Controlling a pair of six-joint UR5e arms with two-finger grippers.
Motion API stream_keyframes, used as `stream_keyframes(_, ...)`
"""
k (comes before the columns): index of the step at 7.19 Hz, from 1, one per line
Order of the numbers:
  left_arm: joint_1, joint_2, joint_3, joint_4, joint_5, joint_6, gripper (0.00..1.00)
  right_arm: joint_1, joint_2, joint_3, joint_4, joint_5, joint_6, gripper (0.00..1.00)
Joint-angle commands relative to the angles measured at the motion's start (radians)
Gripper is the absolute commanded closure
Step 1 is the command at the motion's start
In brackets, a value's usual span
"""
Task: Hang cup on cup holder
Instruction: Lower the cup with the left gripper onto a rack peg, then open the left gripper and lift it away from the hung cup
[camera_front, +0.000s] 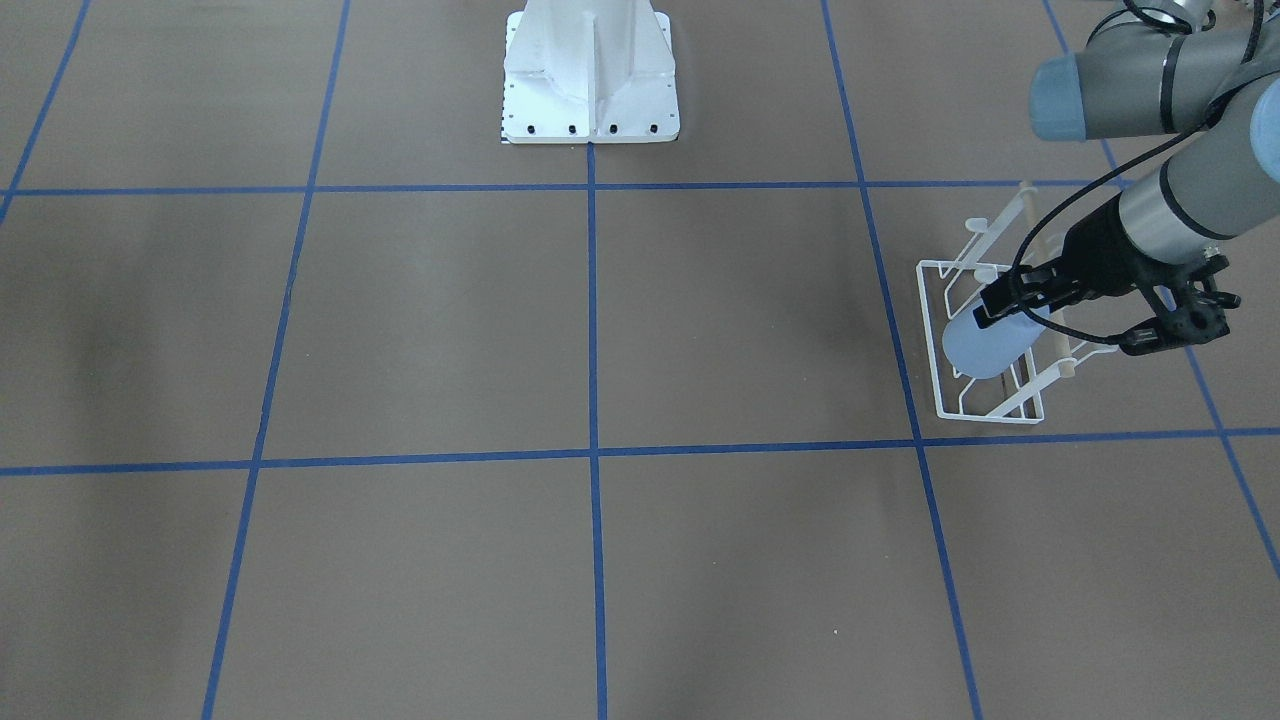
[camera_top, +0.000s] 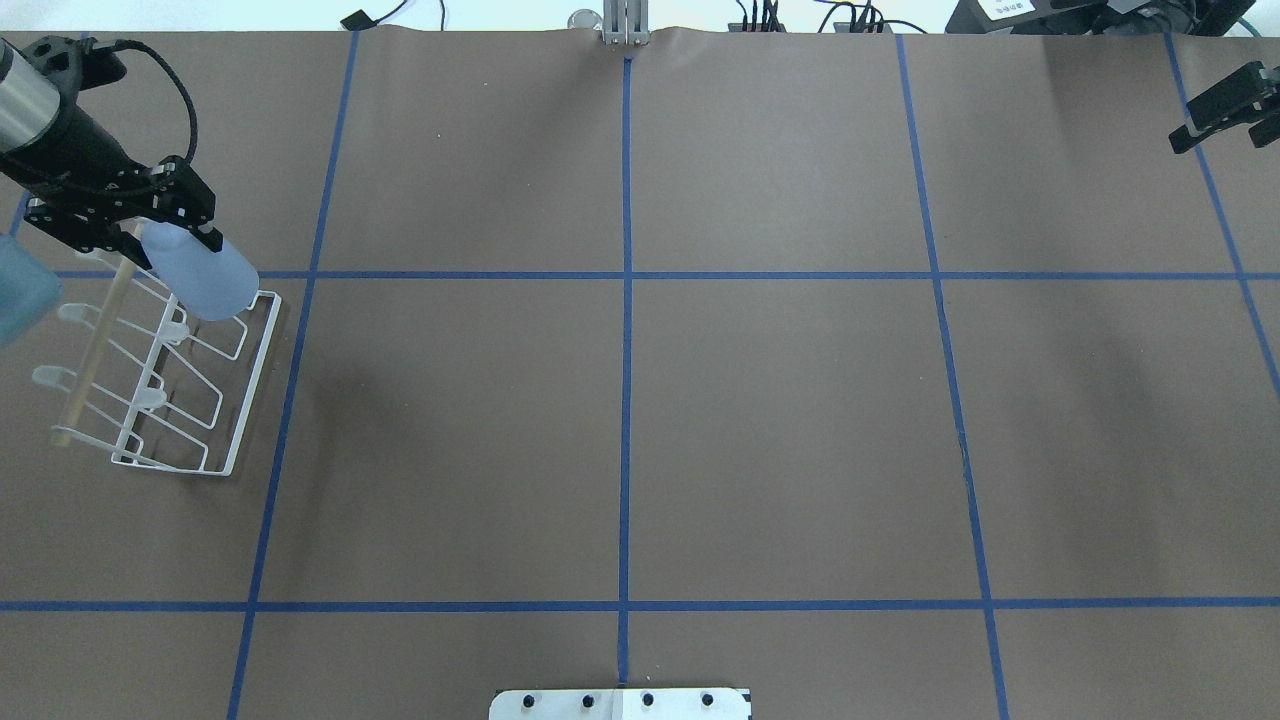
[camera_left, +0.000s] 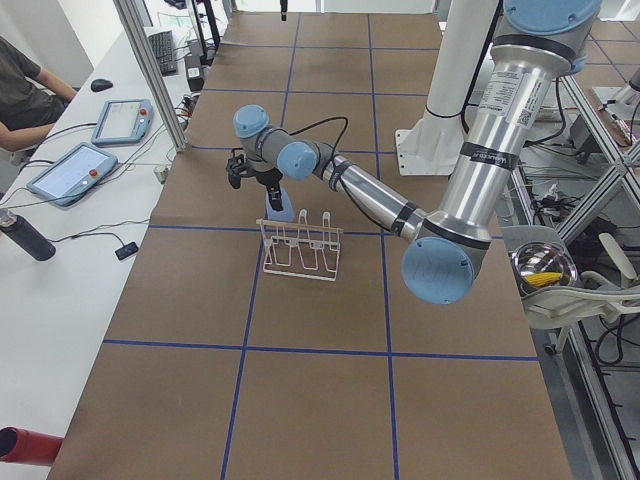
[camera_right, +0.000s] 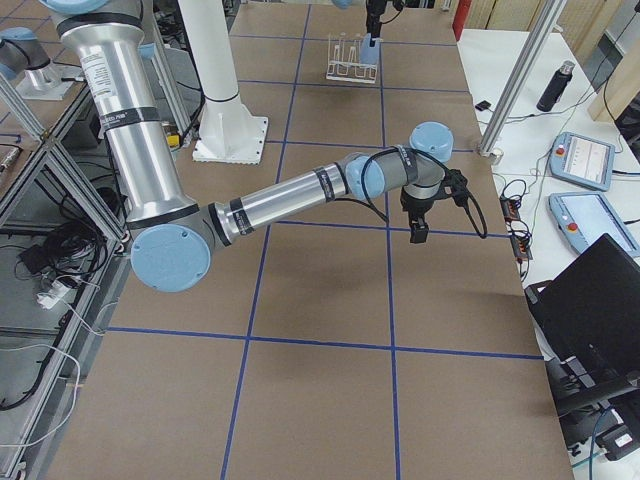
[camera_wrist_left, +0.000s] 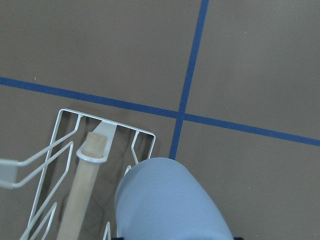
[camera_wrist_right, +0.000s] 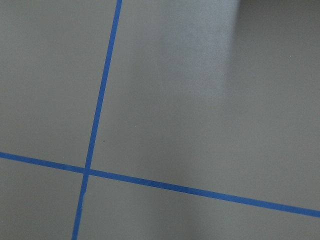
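My left gripper (camera_top: 165, 232) is shut on the pale blue cup (camera_top: 208, 282) and holds it tilted, closed end away from the fingers, over the far end of the white wire cup holder (camera_top: 240, 400). In the front-facing view the cup (camera_front: 985, 348) lies among the end pegs of the holder (camera_front: 985, 412); I cannot tell whether a peg is inside it. The left wrist view shows the cup (camera_wrist_left: 170, 200) beside the wooden rod (camera_wrist_left: 82, 185). My right gripper (camera_top: 1180, 145) hangs open and empty over bare table at the far right.
The white robot pedestal (camera_front: 590, 90) stands at the table's middle edge. A side table with tablets (camera_left: 70, 170) and a seated operator (camera_left: 20, 90) lies beyond the holder. Blue tape lines (camera_top: 625, 275) cross the brown table.
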Motion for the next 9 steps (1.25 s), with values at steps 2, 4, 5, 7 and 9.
stream_keyframes(2,0.001,0.002,0.000,-0.001,0.000,0.002,0.09,0.000,-0.001,0.001,0.000,0.003,0.002,0.00)
stream_keyframes(4,-0.002,0.003,-0.014,0.001,0.000,0.000,0.03,0.000,0.000,0.001,0.000,0.003,0.003,0.00)
stream_keyframes(5,-0.004,0.003,-0.017,0.001,0.000,0.000,0.03,0.000,0.000,0.003,0.000,0.003,0.003,0.00)
stream_keyframes(7,-0.016,0.035,-0.133,0.006,-0.003,0.000,0.02,0.000,0.003,0.004,-0.002,0.003,0.003,0.00)
stream_keyframes(9,-0.126,0.070,-0.177,0.001,0.038,0.224,0.02,0.008,0.003,0.004,-0.002,-0.013,0.002,0.00)
